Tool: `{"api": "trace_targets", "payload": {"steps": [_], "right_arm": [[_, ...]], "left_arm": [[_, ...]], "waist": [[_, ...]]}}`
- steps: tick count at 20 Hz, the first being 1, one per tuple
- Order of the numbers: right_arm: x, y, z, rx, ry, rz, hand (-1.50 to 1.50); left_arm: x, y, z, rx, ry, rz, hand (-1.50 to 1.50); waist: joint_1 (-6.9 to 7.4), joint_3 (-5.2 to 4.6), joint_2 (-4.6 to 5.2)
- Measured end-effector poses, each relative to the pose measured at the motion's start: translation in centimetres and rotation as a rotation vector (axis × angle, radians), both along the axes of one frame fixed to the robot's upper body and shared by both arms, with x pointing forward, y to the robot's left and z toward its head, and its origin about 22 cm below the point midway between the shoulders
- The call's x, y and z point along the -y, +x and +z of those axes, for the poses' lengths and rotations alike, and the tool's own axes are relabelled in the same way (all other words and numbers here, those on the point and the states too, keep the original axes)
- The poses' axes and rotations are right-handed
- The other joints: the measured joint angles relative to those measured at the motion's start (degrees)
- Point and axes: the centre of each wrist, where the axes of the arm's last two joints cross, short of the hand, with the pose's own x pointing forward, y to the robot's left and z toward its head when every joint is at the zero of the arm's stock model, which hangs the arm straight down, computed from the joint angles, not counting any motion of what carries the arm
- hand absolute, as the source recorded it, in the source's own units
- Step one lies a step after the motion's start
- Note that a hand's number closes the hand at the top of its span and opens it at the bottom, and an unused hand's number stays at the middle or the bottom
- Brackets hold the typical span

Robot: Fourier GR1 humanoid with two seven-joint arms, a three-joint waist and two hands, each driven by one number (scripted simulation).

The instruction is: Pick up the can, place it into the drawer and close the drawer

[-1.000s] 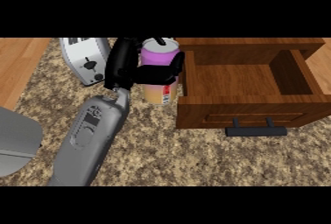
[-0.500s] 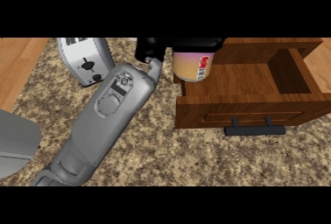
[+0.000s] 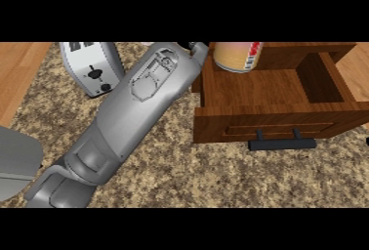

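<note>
The can [image 3: 237, 56], orange-yellow with a red and white label, hangs over the back left of the open wooden drawer [image 3: 274, 88], its top cut off by the view's upper edge. My left forearm [image 3: 144, 93] slants up from the lower left to it. Of my left hand [image 3: 194, 47] only a black sliver shows beside the can, and the rest is out of view. The drawer's inside is bare wood. Its black handle [image 3: 282, 144] points toward me.
A silver toaster [image 3: 90, 68] stands at the back left on the speckled counter [image 3: 216, 176], close to my forearm. A grey rounded shape [image 3: 14, 161] sits at the left edge. Wooden floor [image 3: 22, 73] shows at the far left.
My left arm has carried the can up and to the right, from beside the drawer's left wall to above its inside. The hand has slid out past the top edge.
</note>
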Motion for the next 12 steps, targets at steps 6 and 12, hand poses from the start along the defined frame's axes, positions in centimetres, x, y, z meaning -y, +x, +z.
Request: {"api": "trace_targets", "payload": {"steps": [6, 12], "right_arm": [[0.0, 0.7, 0.3, 0.007, 0.001, 0.012, -1.50], [-0.2, 1.3, 0.4, 0.007, -0.005, 0.015, -1.50]], "left_arm": [[1.2, 1.0, -0.2, -0.005, 0.031, 0.015, 1.50], [2.0, 1.4, -0.6, -0.012, 0.070, 0.024, 1.50]], "waist": [[-0.84, 0.02, 0.25], [-1.53, 0.05, 0.40]]}}
